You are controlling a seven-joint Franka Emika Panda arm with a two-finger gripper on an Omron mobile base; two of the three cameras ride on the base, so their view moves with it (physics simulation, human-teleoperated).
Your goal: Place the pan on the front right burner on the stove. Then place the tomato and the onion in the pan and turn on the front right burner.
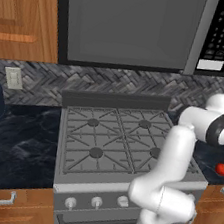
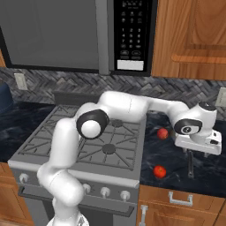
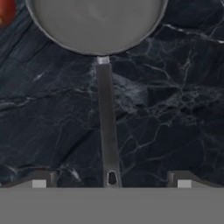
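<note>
One pan (image 3: pixel 97 24), grey, on the dark counter (image 3: pixel 175 87) right of the stove (image 1: pixel 111 134); handle (image 3: pixel 107 127) runs toward the gripper (image 3: pixel 111 181). Jaws spread wide, holding nothing, either side of the handle's end. Advice: descend centred, then close firmly mid-handle.

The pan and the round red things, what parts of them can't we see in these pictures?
- Round shallow dark grey frying pan: hand view, far half cut off by the top edge; right base view, bowl hidden behind the white hand, thin handle showing.
- Round red thing by the pan: hand view, cut by the left edge.
- Two small red things: right base view, too small to tell tomato from onion.
- Claw: tips open astride the handle.
</note>
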